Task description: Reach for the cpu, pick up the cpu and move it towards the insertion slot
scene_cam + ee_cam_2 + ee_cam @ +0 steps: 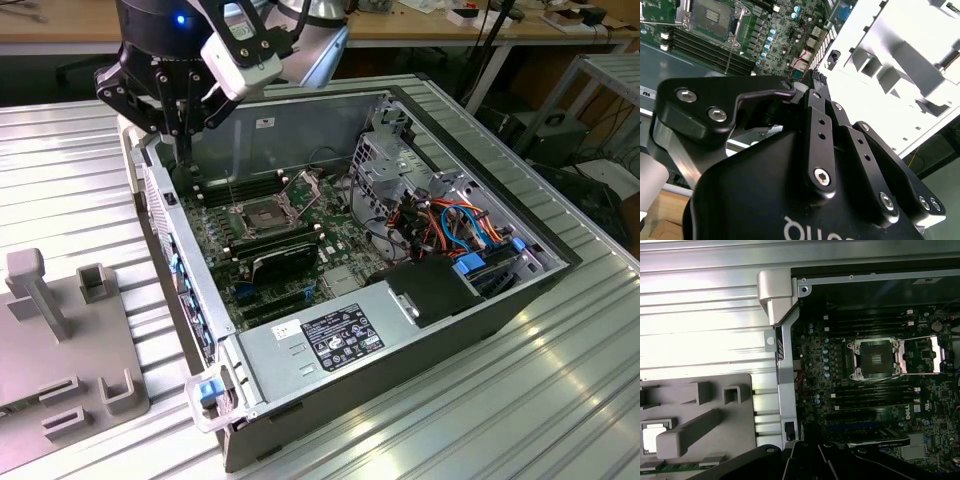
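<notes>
I have the gripper [183, 135] hanging over the computer case [300, 135], above its far corner at the exterior view's left; it is fully shut, with nothing in it. The first wrist view gives me the cpu [652, 437]: a small pale silver square lying flat in a recess of the grey fixture plate [747, 425], well apart from the case. Farther in sits the insertion slot [875, 358], silver-framed and dark-centred, on the green board [812, 365].

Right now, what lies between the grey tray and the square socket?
In the first wrist view, the computer case's metal wall and a strip of circuit board separate the tray from the socket.
</notes>
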`<act>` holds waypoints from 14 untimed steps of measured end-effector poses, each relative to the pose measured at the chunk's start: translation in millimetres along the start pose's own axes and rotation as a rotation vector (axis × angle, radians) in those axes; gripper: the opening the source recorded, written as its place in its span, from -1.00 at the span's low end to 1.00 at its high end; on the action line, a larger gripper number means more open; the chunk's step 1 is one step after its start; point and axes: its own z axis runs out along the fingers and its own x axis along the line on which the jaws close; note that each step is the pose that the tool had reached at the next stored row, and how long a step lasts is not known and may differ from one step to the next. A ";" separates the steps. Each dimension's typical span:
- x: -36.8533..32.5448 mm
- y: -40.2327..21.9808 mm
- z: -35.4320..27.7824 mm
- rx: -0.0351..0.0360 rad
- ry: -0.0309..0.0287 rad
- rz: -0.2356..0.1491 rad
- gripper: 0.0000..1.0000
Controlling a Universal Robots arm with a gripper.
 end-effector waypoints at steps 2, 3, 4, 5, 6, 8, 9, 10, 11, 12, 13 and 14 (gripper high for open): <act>1.8 -0.1 0.0 0.0000 0.0003 0.000 -0.79; 2.5 -0.2 0.1 0.0000 0.0003 0.000 -0.79; 3.2 -0.2 0.1 0.0000 0.0004 0.000 -0.79; 3.9 -0.3 0.1 0.0000 0.0006 0.000 -0.79; 4.6 -0.4 0.1 0.0000 0.0006 0.000 -0.79; 6.1 -0.5 0.1 0.0001 0.0010 0.000 -0.79; 7.0 -0.5 0.1 0.0001 0.0011 0.000 -0.79; 8.2 -0.6 0.1 0.0001 0.0013 0.000 -0.79; 9.0 -0.7 0.2 0.0001 0.0014 0.000 -0.79; 9.7 -0.7 0.1 0.0001 0.0016 0.000 -0.79; 10.5 -0.8 0.2 0.0001 0.0017 0.000 -0.79; 11.2 -0.9 0.2 0.0001 0.0019 0.000 -0.79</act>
